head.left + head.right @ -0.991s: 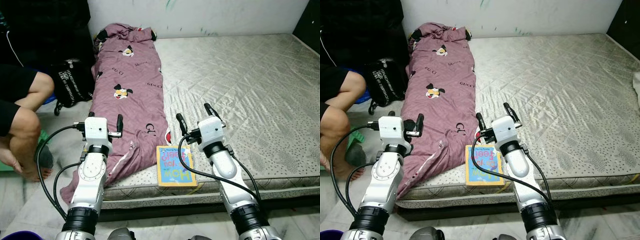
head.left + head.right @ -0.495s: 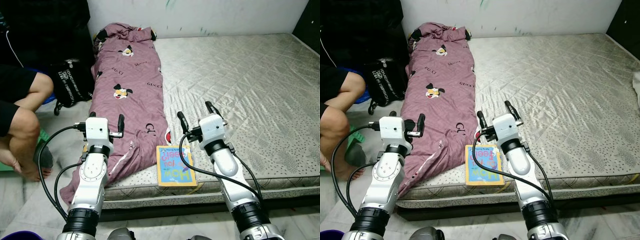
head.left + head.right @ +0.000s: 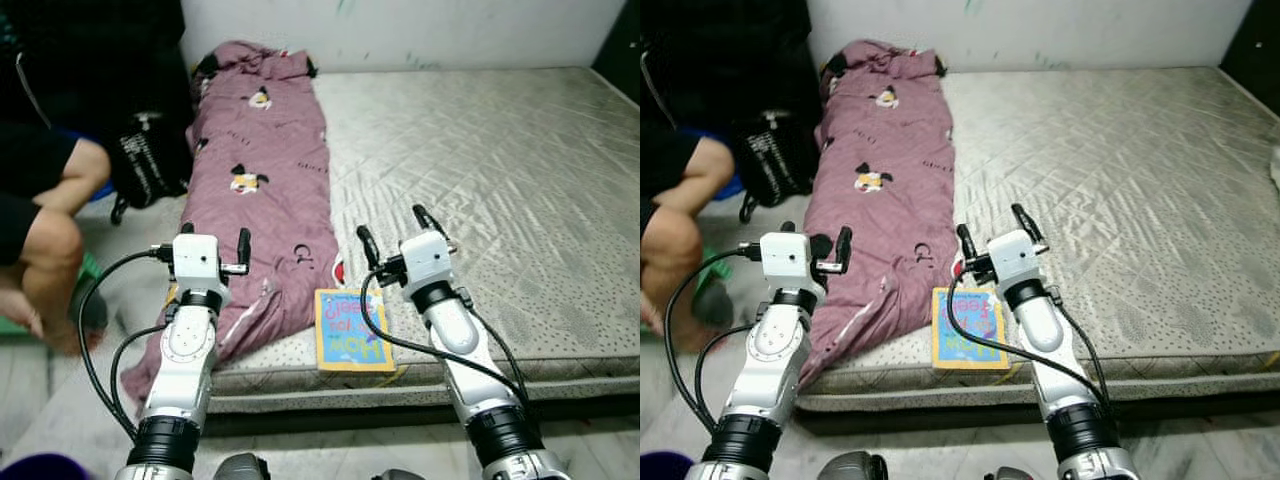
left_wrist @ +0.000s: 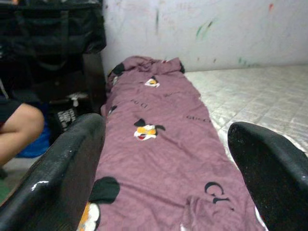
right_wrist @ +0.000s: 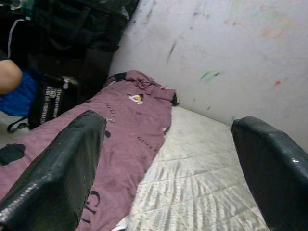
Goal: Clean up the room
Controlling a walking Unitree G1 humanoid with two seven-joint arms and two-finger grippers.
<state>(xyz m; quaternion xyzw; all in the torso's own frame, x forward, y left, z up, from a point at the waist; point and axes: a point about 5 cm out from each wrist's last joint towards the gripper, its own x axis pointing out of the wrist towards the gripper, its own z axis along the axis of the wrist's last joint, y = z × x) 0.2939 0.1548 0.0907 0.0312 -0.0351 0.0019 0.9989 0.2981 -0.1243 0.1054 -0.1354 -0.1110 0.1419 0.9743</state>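
Note:
A mauve blanket (image 3: 265,190) with cartoon prints lies crumpled along the left side of a grey quilted mattress (image 3: 500,180); its lower end hangs over the edge. A yellow and blue picture book (image 3: 350,330) lies flat at the mattress's front edge. My left gripper (image 3: 215,236) is raised over the blanket's lower end, open and holding nothing. My right gripper (image 3: 393,228) hovers just beyond the book, open too. The left wrist view looks between its fingers (image 4: 57,173) along the blanket (image 4: 159,144). The right wrist view looks towards the blanket (image 5: 130,130) and the wall.
A person sits at the left beside the mattress, one knee (image 3: 50,240) close to my left arm. A black bag (image 3: 150,155) leans next to the blanket. A white wall (image 3: 400,30) runs behind the mattress. A purple tub's rim (image 3: 30,468) shows on the floor at the lower left.
The picture has shifted a little and gone slightly blurred, so the camera moved. Both arms hold the same raised pose with open fingers; the book and blanket lie as before.

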